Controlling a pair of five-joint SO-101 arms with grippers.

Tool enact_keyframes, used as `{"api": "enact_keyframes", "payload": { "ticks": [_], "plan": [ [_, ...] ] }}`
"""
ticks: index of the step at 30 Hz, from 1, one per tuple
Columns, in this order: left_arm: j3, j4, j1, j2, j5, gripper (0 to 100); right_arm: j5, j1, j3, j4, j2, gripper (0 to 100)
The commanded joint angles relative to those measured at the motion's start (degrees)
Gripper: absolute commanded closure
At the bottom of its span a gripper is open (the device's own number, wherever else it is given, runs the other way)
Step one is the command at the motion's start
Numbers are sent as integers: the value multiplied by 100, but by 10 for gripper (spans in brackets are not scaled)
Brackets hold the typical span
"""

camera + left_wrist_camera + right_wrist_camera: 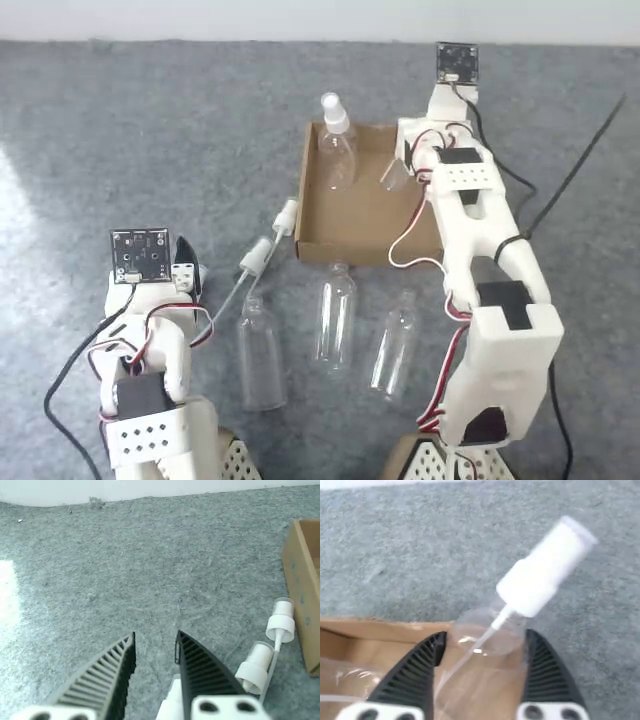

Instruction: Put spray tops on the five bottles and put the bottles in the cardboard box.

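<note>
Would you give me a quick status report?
Left end effector open. Right end effector open around capped bottle in cardboard box. Three bottles uncapped. Loose spray tops beside box.

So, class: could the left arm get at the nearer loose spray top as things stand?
Probably yes: its claw is open, and only bare carpet lies between it and the spray top.

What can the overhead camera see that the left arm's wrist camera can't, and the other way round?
Only the high view: three uncapped bottles lying flat, and a capped bottle in the cardboard box. Only the left wrist view: the left gripper open, its ribbed fingers close up. Both: the box's side and two loose spray tops.
</note>
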Motion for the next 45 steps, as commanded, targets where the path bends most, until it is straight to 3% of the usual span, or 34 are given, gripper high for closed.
{"api": "enact_keyframes", "payload": {
  "ticks": [1,11,16,20,24,26,31,37,45],
  "plan": [
    [-48,-132,9,-70,-44,885,9,242,-369,-198,-136,982],
    [-48,-149,9,-70,-44,885,44,303,-334,92,-919,985],
    [-48,-158,9,-62,-44,885,598,207,-273,769,-1684,986],
    [-48,-158,9,-62,-44,885,738,40,369,1051,-2633,986],
    [-4,-167,18,-70,-44,885,1433,-242,1758,998,-3996,986],
    [-4,-167,18,-70,-44,885,1618,-470,2549,620,-4646,986],
    [4,-167,18,-70,-44,885,1873,-629,4000,-1587,-5253,991],
    [4,-167,18,-70,-35,885,1890,-286,4255,-3705,-4092,993],
    [4,-167,18,-70,-35,885,2233,-136,4149,-5068,-2633,993]
  ]
}}
